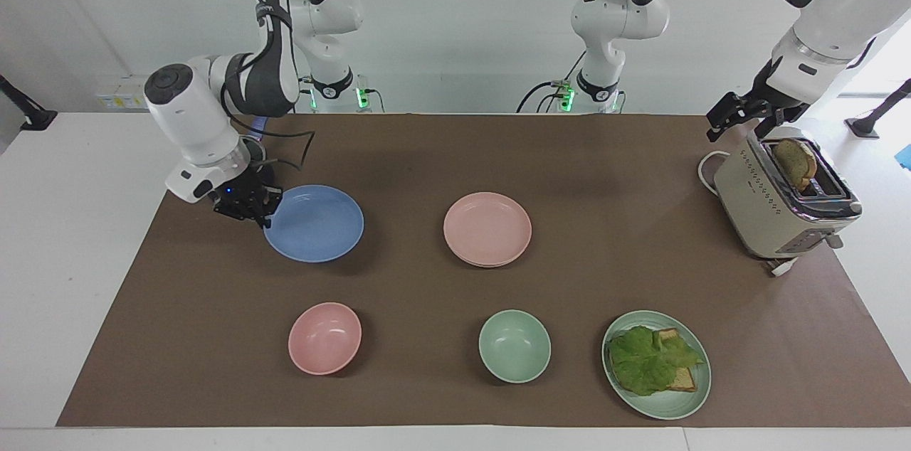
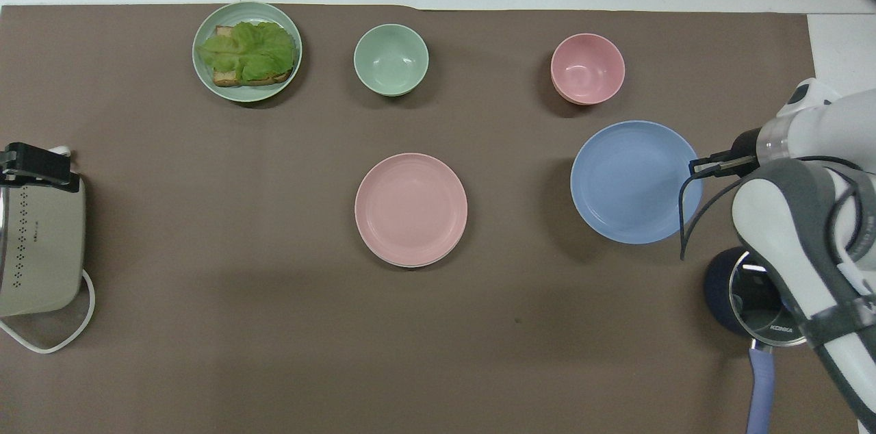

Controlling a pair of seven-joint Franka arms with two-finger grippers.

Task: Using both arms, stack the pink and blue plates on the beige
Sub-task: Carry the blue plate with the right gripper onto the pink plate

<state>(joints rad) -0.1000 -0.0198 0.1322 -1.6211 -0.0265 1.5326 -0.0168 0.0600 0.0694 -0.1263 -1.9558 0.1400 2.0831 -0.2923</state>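
**Rim grip on the blue plate: handling notes**

My right gripper (image 1: 257, 210) is pressed together on the rim of the blue plate (image 1: 314, 223), at the plate's 9 o'clock edge in the facing view and its 3 o'clock edge in the overhead view. The plate is clear of the brown mat (image 1: 455, 380): a shadow lies under it, and it hangs nearly level from the single pinch point, over the right arm's end of the table.

Handling judgement: the plate looks like thin matte plastic, light and stiff, not fragile. Held at one point on the rim, it will want to droop or swing on the free side. I judge that slow travel suits it, since the matte surface gives some friction but the lip offers little contact.

The pink plate (image 1: 487, 228) lies at mid-table, at 3 o'clock from the blue plate in the facing view. A pale edge shows beneath it at about 6 o'clock, which I take to be the beige plate (image 1: 491, 265). The blue plate should go down centred on that stack.

My left gripper (image 1: 727, 115) waits spread wide above the toaster (image 1: 776, 205), at the left arm's end of the table.
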